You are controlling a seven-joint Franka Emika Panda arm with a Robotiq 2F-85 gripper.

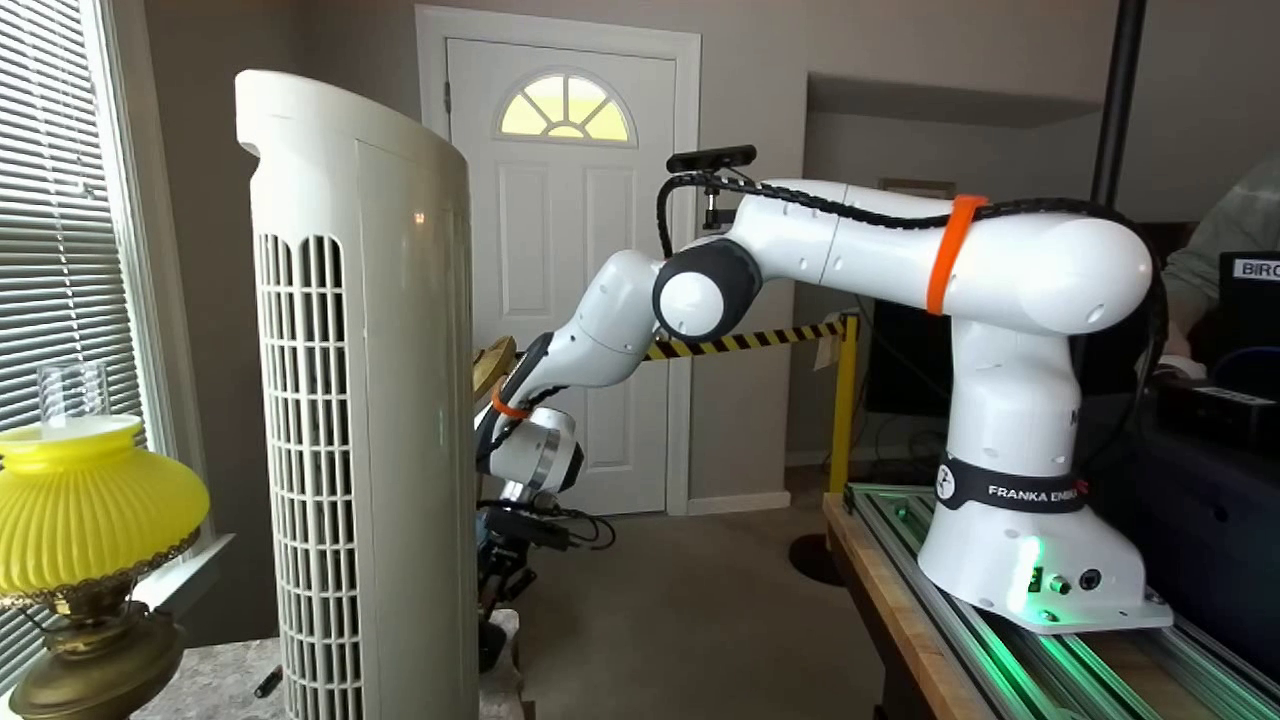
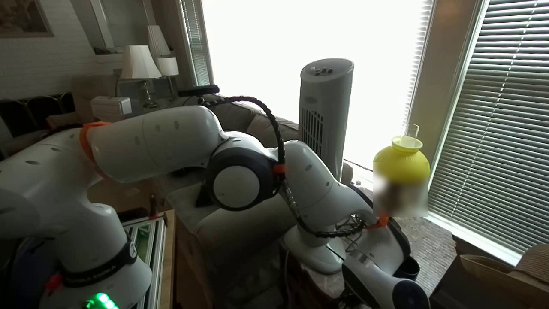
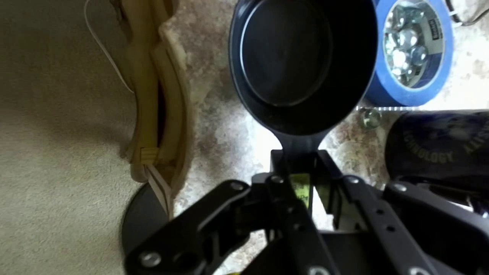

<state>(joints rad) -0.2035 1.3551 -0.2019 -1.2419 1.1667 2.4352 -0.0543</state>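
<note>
You have the gripper (image 3: 300, 159) pinched on the black scoop (image 3: 296, 67) by its handle, long axis running straight on from the jaws, bowl beside the blue tape roll (image 3: 414, 96) ringing clear marbles (image 3: 401, 57).

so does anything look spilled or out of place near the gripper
One clear marble lies loose on the tabletop just outside the blue tape roll, perhaps strayed, since the other marbles sit inside the roll. The black ladle held by the gripper looks undamaged.
</note>
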